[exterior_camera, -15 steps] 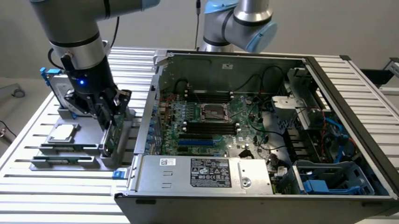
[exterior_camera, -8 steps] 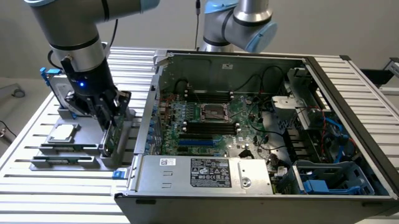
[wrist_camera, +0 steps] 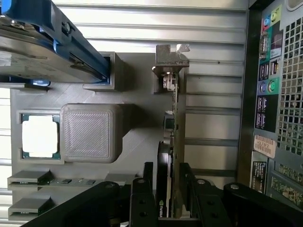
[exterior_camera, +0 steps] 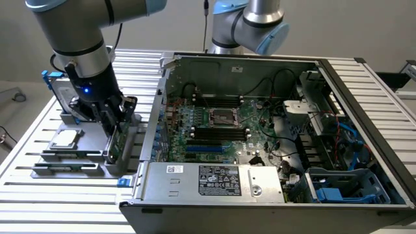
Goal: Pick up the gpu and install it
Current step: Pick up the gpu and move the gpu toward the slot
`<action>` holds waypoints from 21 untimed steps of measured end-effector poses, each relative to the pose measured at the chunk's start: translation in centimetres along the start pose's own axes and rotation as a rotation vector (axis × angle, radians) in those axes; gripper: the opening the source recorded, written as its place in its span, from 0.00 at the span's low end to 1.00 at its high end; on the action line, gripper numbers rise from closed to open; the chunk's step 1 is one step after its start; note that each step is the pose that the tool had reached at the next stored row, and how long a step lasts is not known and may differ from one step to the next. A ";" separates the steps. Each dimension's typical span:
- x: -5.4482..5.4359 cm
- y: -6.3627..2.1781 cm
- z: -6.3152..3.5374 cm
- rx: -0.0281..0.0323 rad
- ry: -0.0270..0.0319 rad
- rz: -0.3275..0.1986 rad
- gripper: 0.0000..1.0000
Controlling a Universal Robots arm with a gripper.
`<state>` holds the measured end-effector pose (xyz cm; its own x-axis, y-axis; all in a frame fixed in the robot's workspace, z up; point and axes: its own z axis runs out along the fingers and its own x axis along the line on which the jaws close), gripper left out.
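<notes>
The gpu point(exterior_camera: 115, 145) stands on edge in a slot of the grey parts holder point(exterior_camera: 126, 163), at the exterior view's left of the open computer case point(exterior_camera: 247, 57). My gripper point(exterior_camera: 112, 122) has come down over the card from above. In the wrist view the card point(wrist_camera: 171, 118) runs away from me, black shroud on one face and green board on the other, ending in its silver bracket point(wrist_camera: 169, 59). My gripper point(wrist_camera: 168, 177) has one black finger point(wrist_camera: 147, 172) beside each face, not yet shut on the card. The card's lower edge still sits in the holder point(wrist_camera: 137, 85).
The green motherboard point(exterior_camera: 215, 131) lies inside the case, with a silver power supply point(exterior_camera: 215, 181) along its near side. On the holder are a hard drive with a blue frame point(wrist_camera: 42, 42), a CPU point(wrist_camera: 40, 136) and memory sticks point(wrist_camera: 28, 178). A second arm point(exterior_camera: 250, 22) stands behind the case.
</notes>
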<state>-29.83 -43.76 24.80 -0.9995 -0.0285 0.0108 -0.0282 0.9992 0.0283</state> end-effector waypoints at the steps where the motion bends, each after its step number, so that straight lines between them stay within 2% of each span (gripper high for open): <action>1: 0.0 0.00 0.03 -0.0015 -0.0010 0.000 0.36; 8: 0.2 0.01 0.19 -0.0079 -0.0056 0.002 0.36; 16: 0.3 0.01 0.35 -0.0080 -0.0104 0.003 0.36; 21: 0.3 0.01 0.35 -0.0078 -0.0106 0.003 0.34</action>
<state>-30.14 -43.75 24.45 -0.9997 -0.0256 0.0003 -0.0256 0.9990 0.0361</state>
